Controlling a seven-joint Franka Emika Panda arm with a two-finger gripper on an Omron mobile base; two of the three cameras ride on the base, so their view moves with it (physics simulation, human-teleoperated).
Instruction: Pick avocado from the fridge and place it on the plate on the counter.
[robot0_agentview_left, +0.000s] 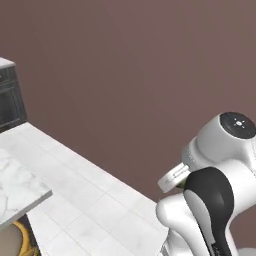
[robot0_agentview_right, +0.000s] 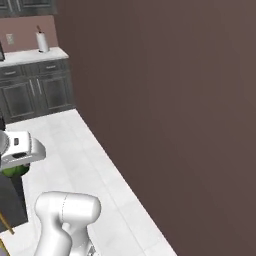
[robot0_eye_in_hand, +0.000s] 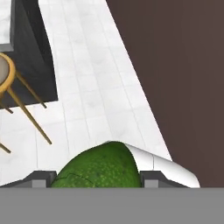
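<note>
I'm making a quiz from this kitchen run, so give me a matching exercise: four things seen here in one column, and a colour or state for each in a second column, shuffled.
Things:
1. avocado
2. wall
3. floor
4. stool

Colour or state:
A. plain dark brown
B. white tiles
C. dark green, held between the fingers of the hand
D. yellow-orange legs, tan seat

Pairs: 1-C, 2-A, 3-B, 4-D
</note>
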